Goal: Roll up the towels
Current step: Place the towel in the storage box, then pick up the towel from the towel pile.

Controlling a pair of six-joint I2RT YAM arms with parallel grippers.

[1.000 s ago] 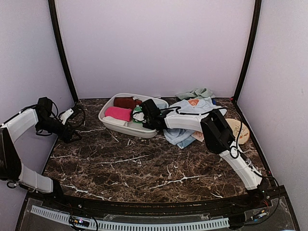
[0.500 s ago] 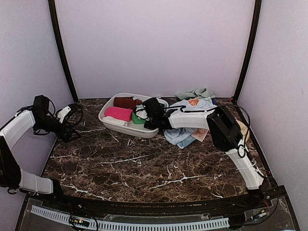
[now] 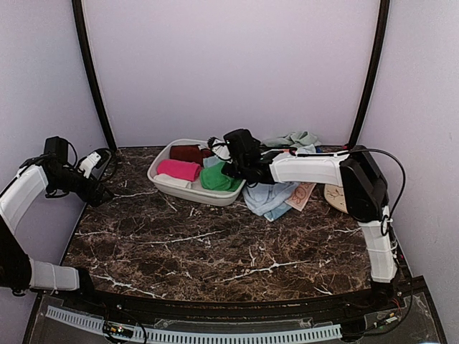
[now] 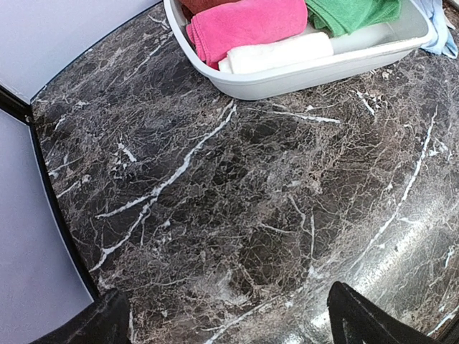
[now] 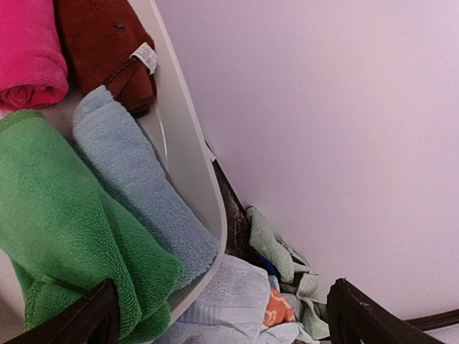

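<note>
Now the right tool (image 5: 222, 319) hangs with jaws wide apart over the basin (image 5: 183, 136) at the far edge of the table (image 3: 215, 244), where the green towel (image 5: 64, 244) and blue towel (image 5: 136, 193) lie side by side. The left tool (image 4: 229, 322), likewise apart, hovers near the left edge.

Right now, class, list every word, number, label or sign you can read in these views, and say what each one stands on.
No text can be read in any view.
On the dark red towel, the white sewn label: too small to read anything.
On the orange-printed cloth outside the basin: a pattern only, no letters made out.
</note>
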